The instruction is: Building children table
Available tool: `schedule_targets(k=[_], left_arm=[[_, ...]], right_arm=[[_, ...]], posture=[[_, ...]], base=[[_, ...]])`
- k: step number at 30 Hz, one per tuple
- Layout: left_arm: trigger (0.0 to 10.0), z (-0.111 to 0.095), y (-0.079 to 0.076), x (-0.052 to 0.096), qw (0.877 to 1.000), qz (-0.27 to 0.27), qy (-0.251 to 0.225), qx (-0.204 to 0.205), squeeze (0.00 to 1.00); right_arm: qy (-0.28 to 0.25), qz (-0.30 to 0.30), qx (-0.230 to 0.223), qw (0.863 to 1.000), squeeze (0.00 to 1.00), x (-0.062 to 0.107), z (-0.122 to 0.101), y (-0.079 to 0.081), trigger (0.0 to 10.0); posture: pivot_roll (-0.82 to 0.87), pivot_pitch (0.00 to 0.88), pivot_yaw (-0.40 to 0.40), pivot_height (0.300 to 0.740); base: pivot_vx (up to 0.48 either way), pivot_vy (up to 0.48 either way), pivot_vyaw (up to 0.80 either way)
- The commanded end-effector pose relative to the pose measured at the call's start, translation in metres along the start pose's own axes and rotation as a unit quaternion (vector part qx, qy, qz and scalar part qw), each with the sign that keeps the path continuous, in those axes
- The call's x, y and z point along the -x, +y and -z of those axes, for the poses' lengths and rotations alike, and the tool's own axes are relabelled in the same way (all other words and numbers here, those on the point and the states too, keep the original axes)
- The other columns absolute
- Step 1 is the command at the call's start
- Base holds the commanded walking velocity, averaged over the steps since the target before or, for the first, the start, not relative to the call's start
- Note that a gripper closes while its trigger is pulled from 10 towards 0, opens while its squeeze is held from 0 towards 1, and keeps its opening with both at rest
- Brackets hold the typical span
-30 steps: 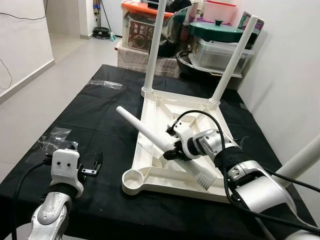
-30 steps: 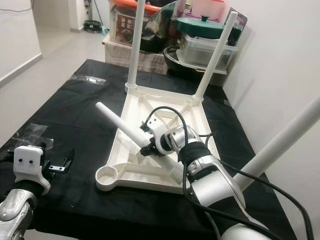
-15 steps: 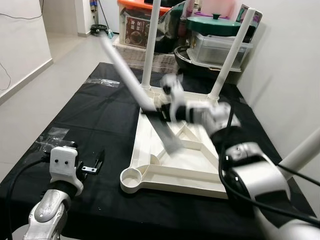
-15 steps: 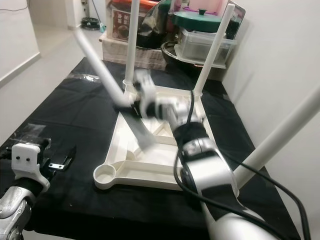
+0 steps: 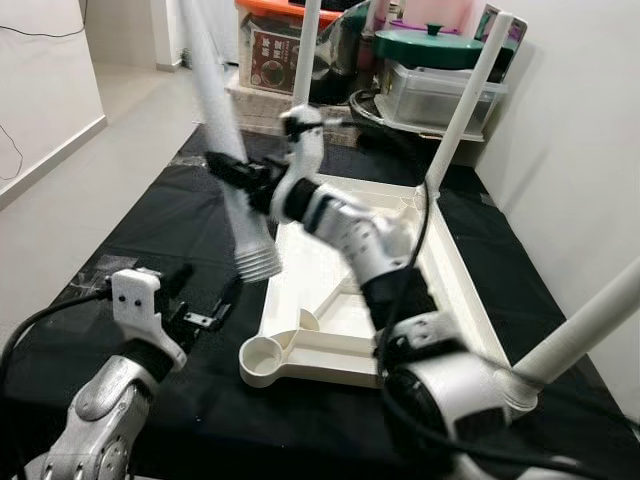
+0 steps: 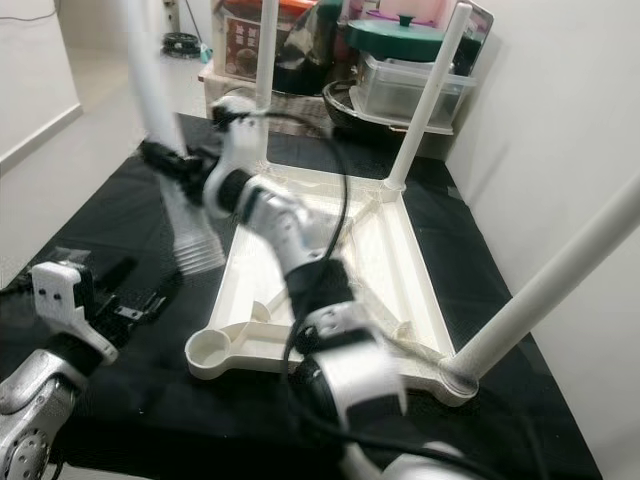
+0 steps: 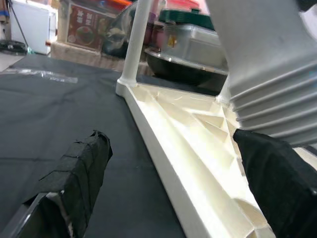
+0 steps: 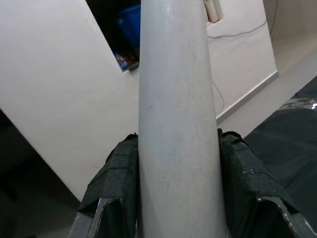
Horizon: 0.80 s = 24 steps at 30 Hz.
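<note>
- Black cloth (image 5: pixel 150 230) covers my work surface; an upturned white tabletop (image 5: pixel 400 290) lies at centre frame with three legs fitted.
- My right gripper (image 5: pixel 232 172), upper left, clamps a loose white leg (image 5: pixel 228 150), ribbed end down, motion-blurred.
- My left gripper (image 5: pixel 205 300), lower left, fingers spread, empty.

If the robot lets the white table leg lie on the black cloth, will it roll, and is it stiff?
The table leg, clamped in the right pincer, looks round and tapered, so it would probably roll in a curve. It stays straight when held mid-length, so likely stiff. Its ribbed end may add grip.
</note>
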<state>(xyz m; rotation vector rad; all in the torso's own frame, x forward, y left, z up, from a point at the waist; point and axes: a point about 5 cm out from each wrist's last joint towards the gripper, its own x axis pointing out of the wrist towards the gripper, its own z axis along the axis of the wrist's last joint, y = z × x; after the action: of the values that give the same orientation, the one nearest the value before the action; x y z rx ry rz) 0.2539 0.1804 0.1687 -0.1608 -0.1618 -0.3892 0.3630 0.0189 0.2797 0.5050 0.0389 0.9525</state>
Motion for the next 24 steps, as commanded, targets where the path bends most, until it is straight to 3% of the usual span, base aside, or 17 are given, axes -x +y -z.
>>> schedule_targets(k=[1, 10, 14, 15, 16, 18, 24], left_arm=[[10.0, 0.001, -0.024, -0.011, 0.996, 0.081, -0.002, 0.023, 0.00], [10.0, 0.005, -0.037, -0.019, 0.990, 0.136, 0.011, 0.040, 0.00], [10.0, 0.009, -0.039, -0.018, 0.988, 0.147, 0.030, 0.039, 0.00], [10.0, 0.015, -0.036, -0.012, 0.988, 0.142, 0.046, 0.038, 0.00], [10.0, 0.015, -0.036, -0.012, 0.988, 0.142, 0.046, 0.038, 0.00], [10.0, 0.017, -0.030, -0.001, 0.991, 0.119, 0.052, 0.040, 0.00], [10.0, 0.013, -0.023, 0.008, 0.994, 0.089, 0.046, 0.035, 0.00]], right_arm=[[-0.002, -0.027, -0.017, 0.999, 0.00, -0.008, 0.008, 0.017, 0.0], [-0.013, -0.030, -0.016, 0.999, 0.00, -0.010, 0.010, 0.024, 0.0], [-0.035, -0.018, 0.001, 0.999, 0.00, -0.011, 0.001, 0.022, 0.0], [-0.064, -0.002, 0.024, 0.998, 0.00, -0.008, -0.020, 0.014, 0.0], [-0.064, -0.002, 0.024, 0.998, 0.00, -0.008, -0.020, 0.014, 0.0], [-0.093, 0.017, 0.039, 0.995, 0.00, -0.001, -0.047, 0.003, 0.0], [-0.119, 0.038, 0.030, 0.992, 0.00, 0.007, -0.071, -0.009, 0.0]], posture=[[0.09, 0.000, -0.128, 0.740], [0.09, 0.000, -0.118, 0.740], [0.09, 0.000, -0.112, 0.740], [0.09, 0.000, -0.111, 0.740], [0.09, 0.000, -0.111, 0.740], [0.09, 0.000, -0.111, 0.740], [0.09, 0.000, -0.113, 0.740]], base=[[0.000, 0.000, 0.00], [0.000, 0.000, 0.00], [0.000, 0.000, 0.00], [0.000, 0.000, 0.00], [0.000, 0.000, 0.00], [0.000, 0.000, 0.00], [0.000, 0.000, 0.00]])
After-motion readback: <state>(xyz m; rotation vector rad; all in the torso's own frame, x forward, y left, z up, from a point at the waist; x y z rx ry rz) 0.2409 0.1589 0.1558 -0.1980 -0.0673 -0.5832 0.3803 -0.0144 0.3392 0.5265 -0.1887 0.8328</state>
